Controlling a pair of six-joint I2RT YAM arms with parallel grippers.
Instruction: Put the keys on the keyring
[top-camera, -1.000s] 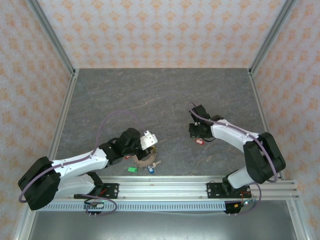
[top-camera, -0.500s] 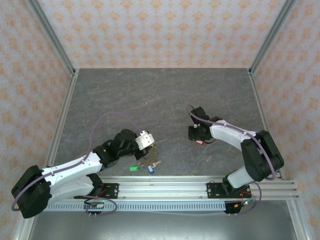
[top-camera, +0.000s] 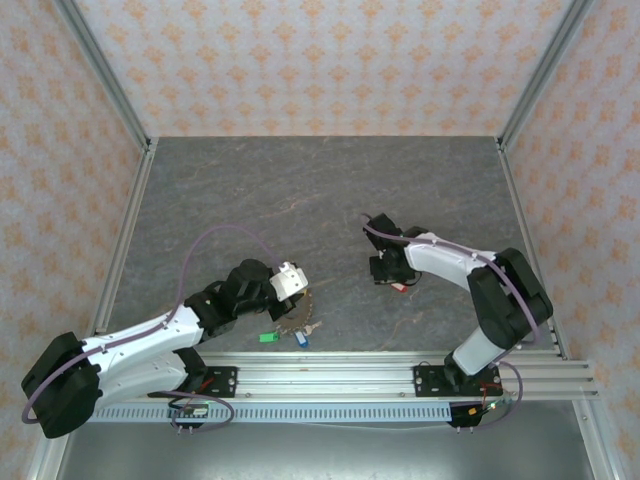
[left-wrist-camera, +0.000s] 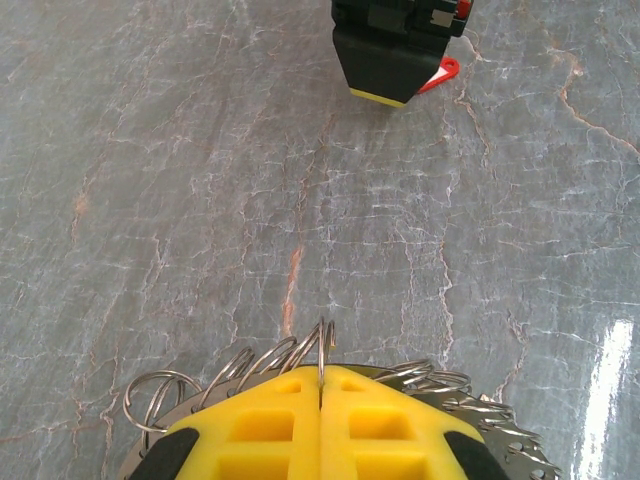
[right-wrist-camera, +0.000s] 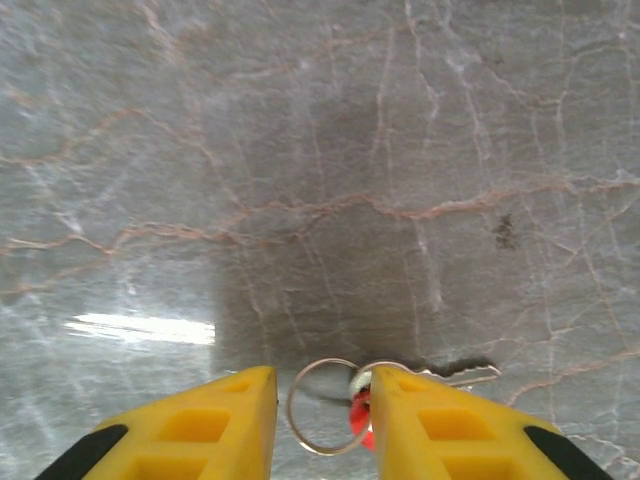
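Grey, veined stone tops the table (top-camera: 330, 190), and both arms reach low over its near half. The left gripper (left-wrist-camera: 322, 378) has its yellow fingers (left-wrist-camera: 260, 430) pressed together, with a thin strand of the keyring (left-wrist-camera: 482, 416) pinched upright in the seam between them. The rest of the ring fans out to either side under the fingertips in a bristle of wire loops, held up off the stone near the front edge, left of centre. Just beside it on the near side lie a green tag (top-camera: 265, 338) and a blue tag (top-camera: 301, 340); from above they are too small for me to say whether either is threaded onto the ring or merely touching it. Well apart, right of centre, the right gripper (right-wrist-camera: 322, 392) is down at the surface with its jaws parted. Between them sits a small ring (right-wrist-camera: 322, 437), which carries the red-tagged key (right-wrist-camera: 357, 420). The red tag is tucked against the inside of the right-hand finger, and the silvery blade pokes out past that fingertip. The left-hand finger stands clear of the small ring, so nothing is clamped there.
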